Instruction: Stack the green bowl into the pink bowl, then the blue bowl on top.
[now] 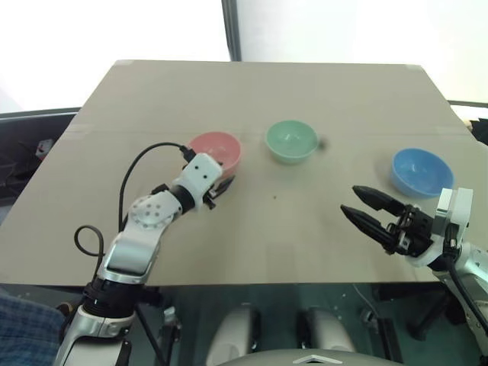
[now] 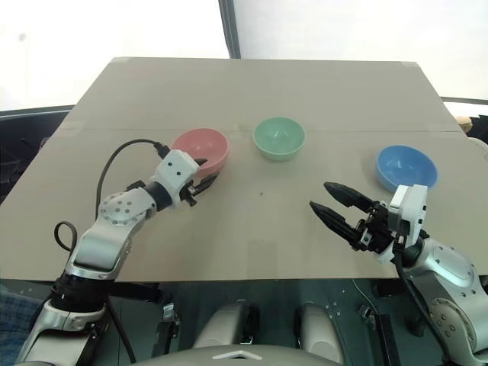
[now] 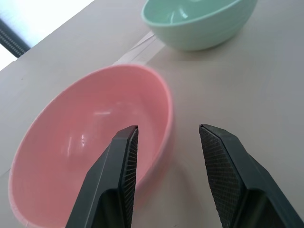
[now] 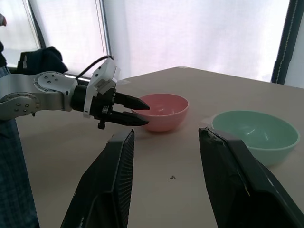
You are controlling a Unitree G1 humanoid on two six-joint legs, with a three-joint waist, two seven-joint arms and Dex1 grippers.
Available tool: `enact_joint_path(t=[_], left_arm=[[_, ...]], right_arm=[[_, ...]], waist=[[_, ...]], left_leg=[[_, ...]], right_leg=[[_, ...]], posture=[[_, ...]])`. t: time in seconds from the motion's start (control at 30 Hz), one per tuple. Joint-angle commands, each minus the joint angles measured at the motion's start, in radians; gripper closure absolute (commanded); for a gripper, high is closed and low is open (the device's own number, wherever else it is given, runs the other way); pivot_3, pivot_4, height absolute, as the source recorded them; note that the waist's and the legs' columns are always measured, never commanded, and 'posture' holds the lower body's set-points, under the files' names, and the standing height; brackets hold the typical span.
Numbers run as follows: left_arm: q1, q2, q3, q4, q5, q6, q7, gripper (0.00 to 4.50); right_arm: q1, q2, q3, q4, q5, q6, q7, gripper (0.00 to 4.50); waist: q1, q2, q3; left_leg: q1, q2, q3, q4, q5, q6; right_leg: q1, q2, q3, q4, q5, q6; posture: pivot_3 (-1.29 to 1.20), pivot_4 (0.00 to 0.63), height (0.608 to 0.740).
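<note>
The pink bowl (image 1: 216, 151) sits on the desk (image 1: 252, 91), the green bowl (image 1: 291, 141) just beside it on its right, and the blue bowl (image 1: 421, 172) well apart, further right. All three are empty, so nothing is stacked yet. The left claw (image 2: 203, 177) stands with its fingers apart at the pink bowl's near rim, one finger over the bowl's hollow and one outside, holding nothing. The right claw (image 2: 334, 203) hangs open over bare desk, nearer than the blue bowl. I'd say the pink bowl must be shifted first. The left claw would do well to close firmly on the pink rim it straddles and move that bowl right, toward the green one.
</note>
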Motion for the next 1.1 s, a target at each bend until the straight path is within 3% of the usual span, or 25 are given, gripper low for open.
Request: enact_joint_path(t=[0.03,0.3,0.33,0.4,0.43,0.47,0.5,0.8,1.0,1.1], left_arm=[[-0.051,-0.004,-0.008,0.076,0.028,-0.047,-0.006,2.32],[-0.227,-0.005,-0.159,0.302,0.103,-0.081,-0.168,2.32],[-0.249,-0.004,-0.163,0.318,0.098,-0.073,-0.193,2.73],[-0.281,0.002,-0.170,0.341,0.095,-0.064,-0.233,3.09],[-0.302,0.006,-0.174,0.354,0.100,-0.063,-0.251,3.92],[-0.319,0.008,-0.178,0.364,0.105,-0.065,-0.266,3.92],[-0.331,0.010,-0.181,0.372,0.111,-0.069,-0.278,4.44],[-0.362,0.057,-0.218,0.325,0.128,-0.137,-0.427,4.44],[-0.326,0.128,-0.231,0.034,0.046,-0.053,-0.611,4.44],[-0.306,0.147,-0.255,-0.059,0.023,-0.102,-0.677,4.44]], right_arm=[[-0.009,0.007,-0.006,-0.016,-0.007,-0.017,-0.004,2.25],[-0.028,0.009,-0.004,0.017,-0.038,-0.024,0.008,2.25],[-0.029,0.010,-0.003,0.017,-0.039,-0.024,0.008,2.21],[-0.030,0.012,0.000,0.016,-0.042,-0.024,0.007,2.21],[-0.031,0.013,0.002,0.014,-0.042,-0.023,0.004,2.21],[-0.031,0.014,0.002,0.012,-0.042,-0.022,0.003,2.21],[-0.030,0.015,0.003,0.011,-0.043,-0.022,0.002,2.21],[-0.035,0.013,-0.001,0.011,-0.043,-0.019,-0.003,2.21],[-0.040,0.007,-0.007,0.010,-0.038,-0.013,-0.004,2.21],[-0.046,0.008,-0.003,0.011,-0.041,-0.012,-0.005,2.21]], waist=[[0.001,0.000,0.000],[0.000,0.000,0.000],[0.001,0.000,0.000],[0.000,-0.001,0.000],[0.000,-0.001,0.000],[-0.001,-0.001,0.000],[-0.001,-0.001,0.000],[-0.001,-0.001,-0.001],[-0.001,-0.001,0.000],[-0.002,-0.001,0.000]], left_leg=[[0.000,0.000,0.000,0.000,0.000,0.000],[-0.001,-0.001,0.000,0.001,0.002,-0.003],[-0.001,-0.001,0.000,0.001,0.002,-0.003],[-0.001,-0.001,0.000,0.002,0.002,-0.003],[-0.001,-0.001,0.000,0.002,0.002,-0.003],[-0.001,-0.001,0.000,0.002,0.002,-0.002],[-0.001,-0.001,0.000,0.003,0.002,-0.002],[0.000,-0.001,0.001,0.004,0.000,0.000],[-0.001,-0.001,0.001,0.005,0.002,-0.002],[-0.001,-0.001,0.001,0.005,0.002,-0.002]], right_leg=[[0.000,0.000,0.000,0.000,0.000,0.000],[-0.001,0.000,0.000,0.002,0.000,0.000],[-0.001,0.000,0.000,0.002,0.000,0.000],[-0.001,0.000,0.000,0.003,0.000,0.000],[-0.001,0.001,0.000,0.004,0.000,0.000],[-0.001,0.001,0.000,0.004,0.000,0.000],[-0.002,0.001,0.000,0.005,0.000,0.000],[-0.002,0.001,0.000,0.008,0.000,0.000],[-0.002,0.001,0.000,0.008,0.000,0.000],[-0.002,0.001,0.001,0.008,0.000,0.000]], posture=[[0.00,0.150,0.740],[0.00,0.150,0.740],[0.00,0.150,0.740],[0.00,0.150,0.740],[0.00,0.150,0.740],[0.00,0.150,0.740],[0.00,0.150,0.740],[0.00,0.150,0.740],[0.00,0.150,0.740],[0.00,0.150,0.740]])
